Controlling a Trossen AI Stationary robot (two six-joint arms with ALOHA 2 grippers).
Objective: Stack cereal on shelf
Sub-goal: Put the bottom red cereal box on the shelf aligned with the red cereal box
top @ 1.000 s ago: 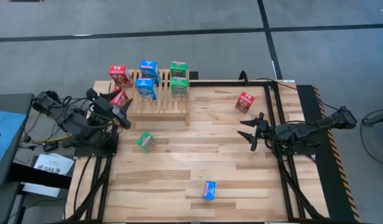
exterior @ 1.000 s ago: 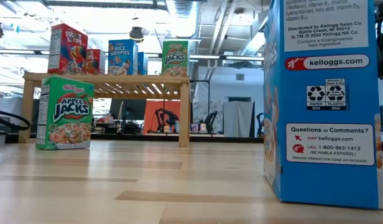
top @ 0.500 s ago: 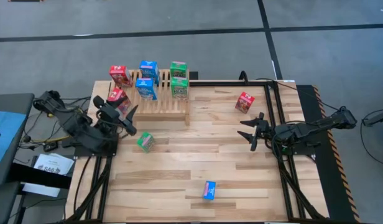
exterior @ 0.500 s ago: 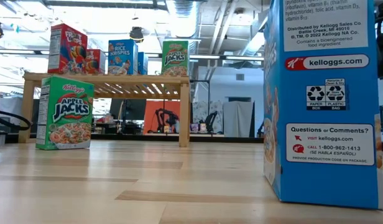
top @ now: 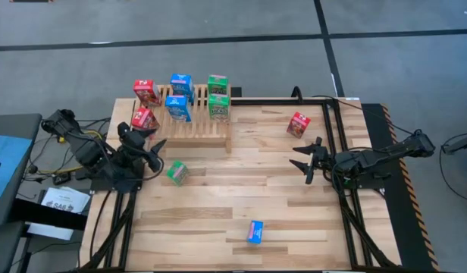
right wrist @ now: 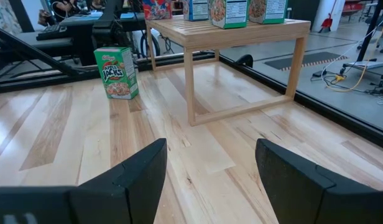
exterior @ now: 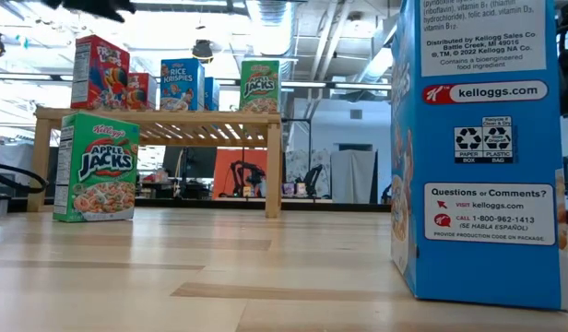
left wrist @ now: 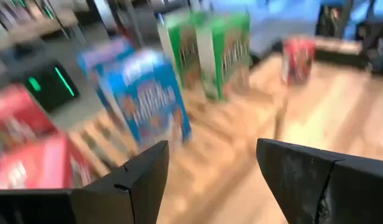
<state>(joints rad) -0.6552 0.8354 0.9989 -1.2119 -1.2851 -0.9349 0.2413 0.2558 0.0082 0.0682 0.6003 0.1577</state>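
The slatted wooden shelf (top: 194,125) stands at the table's far left. On it stand two red cereal boxes (top: 145,92) (top: 143,118), two blue ones (top: 181,85) (top: 177,108) and two green ones (top: 217,83) (top: 219,106). On the table rest a green box (top: 177,173), a red box (top: 298,123) and a blue box (top: 255,231). My left gripper (top: 155,145) (left wrist: 213,180) is open and empty, just near-left of the shelf and facing it. My right gripper (top: 304,161) (right wrist: 210,174) waits open at the table's right.
The low view shows the green box (exterior: 97,166) upright before the shelf (exterior: 155,115), and the blue box (exterior: 482,148) close up at the right. Bare planks lie between the loose boxes. A black frame (top: 336,106) edges the table's right side.
My left arm has sunk and its wrist has turned beside the shelf's left end, its fingers staying open. The red box at that end of the shelf has stayed in place. My right arm has kept still.
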